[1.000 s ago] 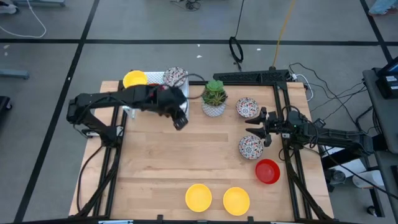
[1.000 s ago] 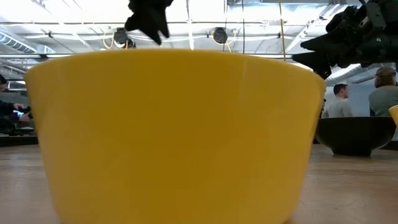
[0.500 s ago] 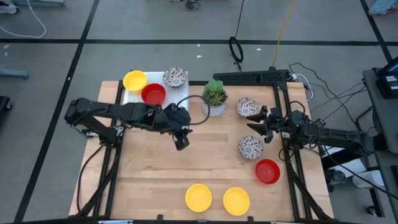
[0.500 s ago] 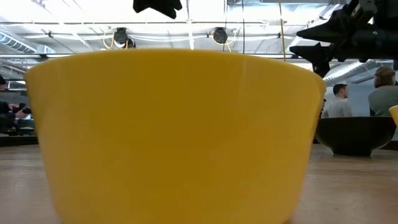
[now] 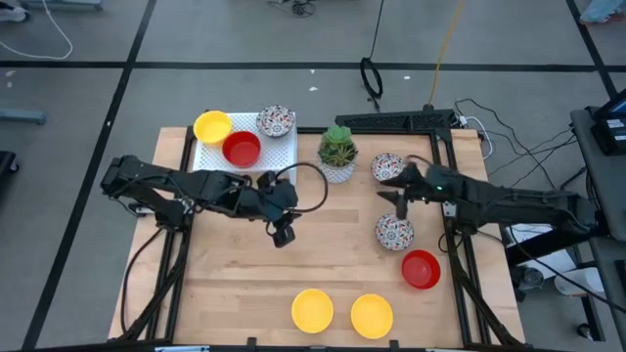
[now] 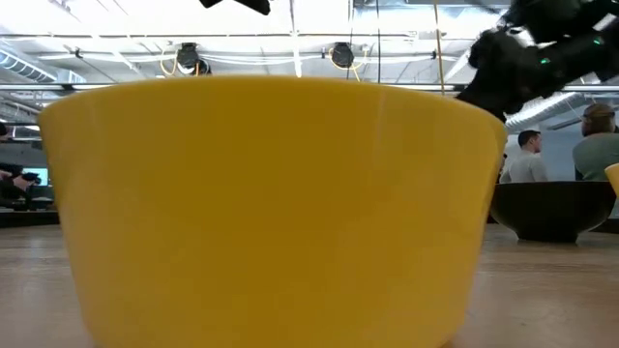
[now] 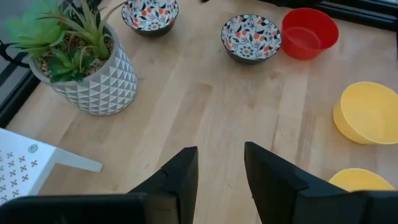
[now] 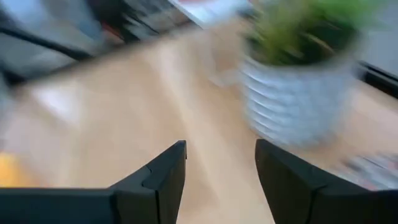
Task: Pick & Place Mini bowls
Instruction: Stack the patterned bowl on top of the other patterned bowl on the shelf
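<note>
Both arms have shifted over the wooden table (image 5: 245, 264), left gripper (image 5: 282, 235) mostly shut and right gripper (image 5: 394, 198) open-fingered, both empty.

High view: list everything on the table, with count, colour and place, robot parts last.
Glossy yellow mini bowls: three; one at the white tray's far-left corner, two side by side at the near edge.
Plain red mini bowls: two; one on the tray, one near right.
White floral-patterned mini bowls: three; one on the tray, two on the right.
White perforated tray: one, far left.
White pot with green plant: one, far centre.
Left gripper: mostly shut, empty, over mid-table.
Right gripper: open, empty, between the right floral bowls.
</note>
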Controlling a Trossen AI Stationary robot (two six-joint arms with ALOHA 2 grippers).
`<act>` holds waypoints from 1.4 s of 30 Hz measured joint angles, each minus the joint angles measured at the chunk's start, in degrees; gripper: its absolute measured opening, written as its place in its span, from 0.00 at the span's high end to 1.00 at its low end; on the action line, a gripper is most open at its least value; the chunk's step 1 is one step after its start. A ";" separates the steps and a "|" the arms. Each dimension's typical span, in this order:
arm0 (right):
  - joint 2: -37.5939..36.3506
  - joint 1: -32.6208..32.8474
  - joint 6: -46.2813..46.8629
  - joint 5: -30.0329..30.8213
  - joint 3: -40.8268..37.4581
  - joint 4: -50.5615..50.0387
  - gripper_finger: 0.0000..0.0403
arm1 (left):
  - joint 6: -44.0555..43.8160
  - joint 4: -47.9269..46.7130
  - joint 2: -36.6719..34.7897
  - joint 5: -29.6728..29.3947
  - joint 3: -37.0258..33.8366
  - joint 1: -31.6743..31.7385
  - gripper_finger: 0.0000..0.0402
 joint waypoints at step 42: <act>36.88 -4.31 -22.11 20.64 10.49 -10.83 0.66 | 0.35 -0.21 0.00 0.05 0.00 -0.10 0.67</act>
